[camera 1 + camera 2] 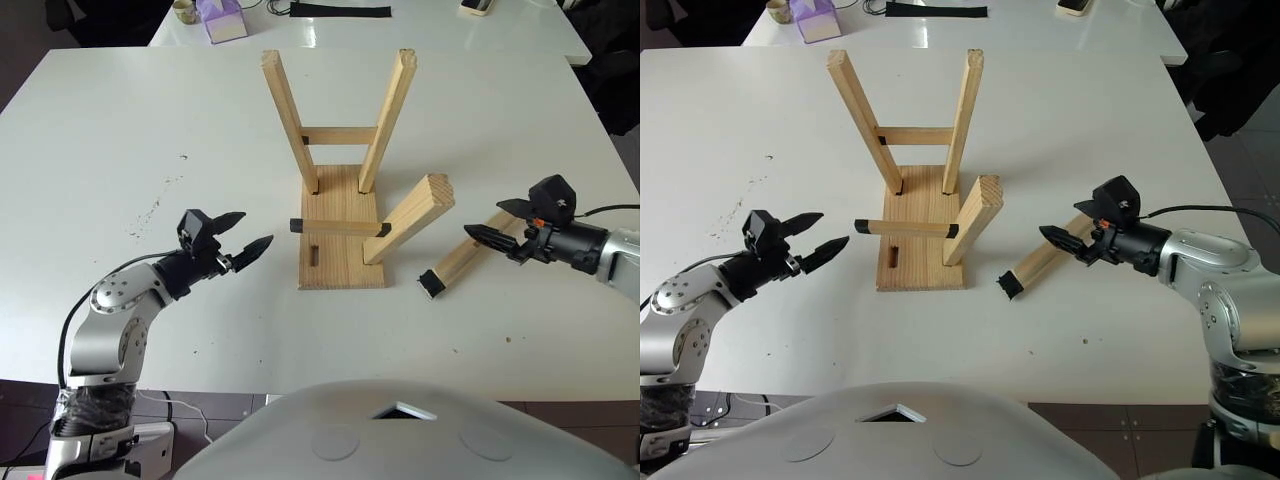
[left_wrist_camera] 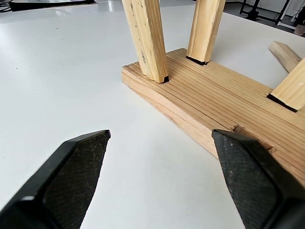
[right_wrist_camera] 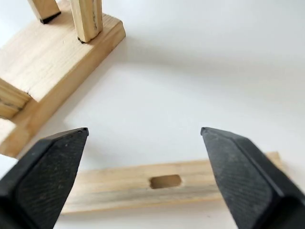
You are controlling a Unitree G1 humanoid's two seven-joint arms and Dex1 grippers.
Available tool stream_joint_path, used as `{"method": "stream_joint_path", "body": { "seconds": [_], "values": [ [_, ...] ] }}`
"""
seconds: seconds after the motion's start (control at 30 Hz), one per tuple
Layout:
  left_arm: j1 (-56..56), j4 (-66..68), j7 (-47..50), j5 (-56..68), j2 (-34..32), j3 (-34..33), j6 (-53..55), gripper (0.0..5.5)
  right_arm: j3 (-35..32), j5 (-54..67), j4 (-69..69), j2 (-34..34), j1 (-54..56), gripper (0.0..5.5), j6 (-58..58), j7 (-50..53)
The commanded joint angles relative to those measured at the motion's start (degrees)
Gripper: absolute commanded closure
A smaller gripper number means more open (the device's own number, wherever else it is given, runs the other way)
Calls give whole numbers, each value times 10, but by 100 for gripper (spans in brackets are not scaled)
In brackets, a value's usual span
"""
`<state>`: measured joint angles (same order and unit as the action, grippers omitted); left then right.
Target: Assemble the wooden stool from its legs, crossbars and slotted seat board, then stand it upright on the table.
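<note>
The slotted seat board [image 1: 345,262] lies flat on the white table [image 1: 130,120]. Two legs [image 1: 288,110] stand in its far slots, joined by a crossbar [image 1: 340,135]. A third leg [image 1: 410,215] leans tilted in the near right slot, with a crossbar [image 1: 335,227] sticking out leftward. One slot [image 1: 313,255] at the near left is bare. A loose leg [image 1: 462,262] with a mortise hole [image 3: 165,181] lies right of the board. My left gripper [image 1: 243,232] hovers open left of the board [image 2: 228,105]. My right gripper [image 1: 488,220] is open just over the loose leg [image 3: 119,188].
A second table at the back carries a purple tissue box [image 1: 222,20], a cup [image 1: 184,10] and a black strip [image 1: 340,11]. Dark specks [image 1: 150,208] mark the table's left side. Wide bare table lies left of and beyond the stool.
</note>
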<state>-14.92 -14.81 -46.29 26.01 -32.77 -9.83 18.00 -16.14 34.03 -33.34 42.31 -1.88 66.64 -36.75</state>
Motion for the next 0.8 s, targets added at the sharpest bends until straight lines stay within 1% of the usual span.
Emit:
{"method": "stream_joint_path", "body": {
  "seconds": [0.03, 0.17, 0.23, 0.33, 0.47, 0.57, 0.67, 0.73, 0.8],
  "values": [
    [13, -12, 20, 1, 10, 4, 10, 155, 19, 62, -63, -61, 62, 117, 84, 49],
    [27, -14, 19, 4, 12, 11, 15, 155, 83, 36, -43, -56, 31, 117, 41, 55],
    [29, -9, 17, 0, 13, 14, 14, 155, 94, 22, -16, -52, 11, 117, 23, 55],
    [24, -11, 14, 1, 13, 13, 14, 155, 103, 19, -3, -18, -17, 117, 3, 23],
    [17, -15, 19, 2, 18, 10, 13, 155, 118, 17, 0, 51, -47, 117, -30, -48],
    [9, -19, 25, 0, 24, 11, 11, 155, 132, -10, 14, 115, -71, 117, -87, -109],
    [0, -23, 31, -1, 30, 12, 8, 155, 155, -74, 41, 175, -87, 117, -201, -171],
    [-5, -28, 36, -1, 34, 13, 7, 155, 169, -115, 67, 202, -91, 117, -275, -205],
    [-6, -29, 37, -2, 36, 13, 7, 155, 172, -139, 89, 213, -86, 117, -333, -230]
  ]
}}
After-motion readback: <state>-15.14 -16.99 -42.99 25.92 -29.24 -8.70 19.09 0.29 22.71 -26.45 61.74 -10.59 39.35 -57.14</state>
